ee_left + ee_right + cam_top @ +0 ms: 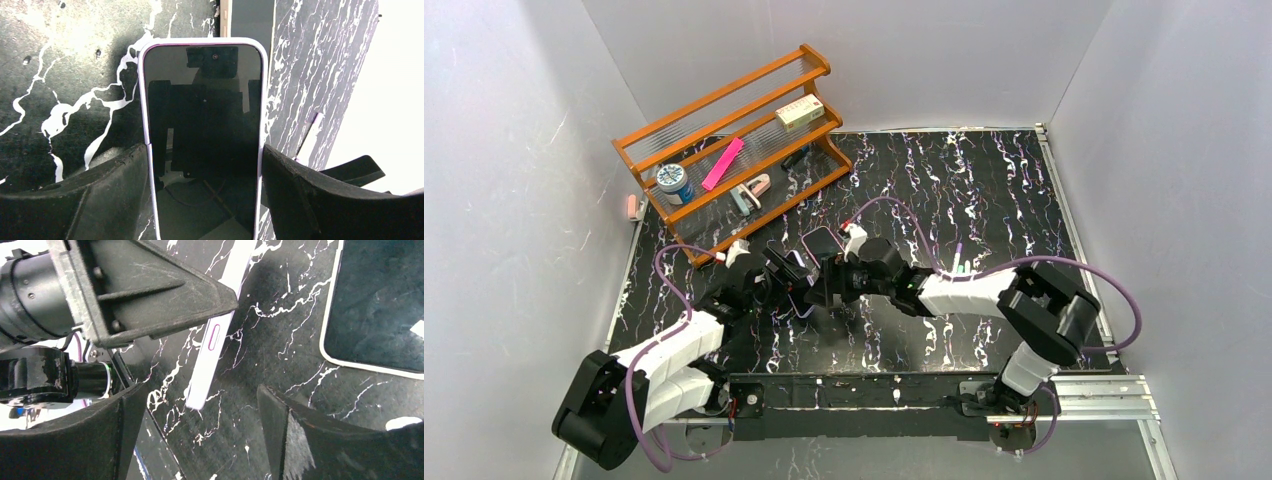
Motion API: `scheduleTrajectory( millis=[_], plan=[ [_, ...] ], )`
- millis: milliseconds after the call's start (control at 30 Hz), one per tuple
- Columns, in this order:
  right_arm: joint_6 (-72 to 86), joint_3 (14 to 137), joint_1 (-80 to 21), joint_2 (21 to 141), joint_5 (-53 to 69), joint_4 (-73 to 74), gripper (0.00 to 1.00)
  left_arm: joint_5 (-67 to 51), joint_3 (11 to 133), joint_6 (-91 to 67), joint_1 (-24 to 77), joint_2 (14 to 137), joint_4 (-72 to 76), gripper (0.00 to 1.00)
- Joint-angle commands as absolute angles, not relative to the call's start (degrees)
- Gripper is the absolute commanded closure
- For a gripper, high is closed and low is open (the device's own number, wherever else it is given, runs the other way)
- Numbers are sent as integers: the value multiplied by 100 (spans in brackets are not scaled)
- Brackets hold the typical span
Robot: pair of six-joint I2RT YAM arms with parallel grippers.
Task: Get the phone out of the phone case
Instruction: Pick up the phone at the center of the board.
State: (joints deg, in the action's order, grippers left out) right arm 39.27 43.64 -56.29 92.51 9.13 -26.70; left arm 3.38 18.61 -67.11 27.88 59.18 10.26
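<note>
The phone (202,130), dark screen toward me, sits inside a pale lilac phone case (143,100). My left gripper (205,150) is shut on it, one finger pressed to each long side of the case, holding it off the table. In the top view the left gripper (784,278) and the right gripper (826,286) meet at the table's middle. In the right wrist view the case (207,365) shows edge-on with its side button. My right gripper (200,392) stands open just below the case's lower corner, fingers clear of it.
A second dark-screened device with a pale rim (375,305) lies flat on the marble table (984,190) just behind the grippers. A wooden rack (724,150) with a jar, a pink item and a box stands at back left. A marker (959,262) lies by the right arm.
</note>
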Motion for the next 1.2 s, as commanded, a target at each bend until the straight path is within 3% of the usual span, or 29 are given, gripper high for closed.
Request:
scheduleTrajectory(
  millis=[0, 300, 433, 600, 667, 767, 900, 1033, 1167],
  plan=[
    [3901, 4791, -5666, 9505, 780, -2942, 15, 254, 1866, -6783, 2795, 5774, 1434, 93],
    [3807, 4884, -5668, 9693, 949, -3128, 40, 150, 1935, -6707, 2804, 5880, 1616, 91],
    [3776, 4747, -5669, 9560, 942, -3272, 63, 145, 1968, -6628, 2812, 5824, 1711, 87],
    [3707, 4563, -5654, 9278, 822, -3335, 99, 33, 2128, -6362, 2822, 5775, 1793, 73],
    [3685, 4460, -5620, 9145, 790, -3365, 99, 2, 2226, -6229, 2822, 5766, 1753, 63],
    [3674, 4241, -5505, 8807, 822, -3550, 99, -152, 2432, -5948, 2821, 5753, 1628, 37],
    [3569, 3945, -5299, 8270, 826, -3588, 99, -297, 2789, -5319, 2821, 5619, 1380, 13],
    [3523, 3628, -4819, 7651, 1091, -3548, 99, -762, 3210, -4341, 2821, 5568, 1296, 2],
    [3527, 3318, -4184, 6884, 1524, -3509, 99, -1297, 3599, -3880, 2813, 5680, 1418, 2]
  ],
)
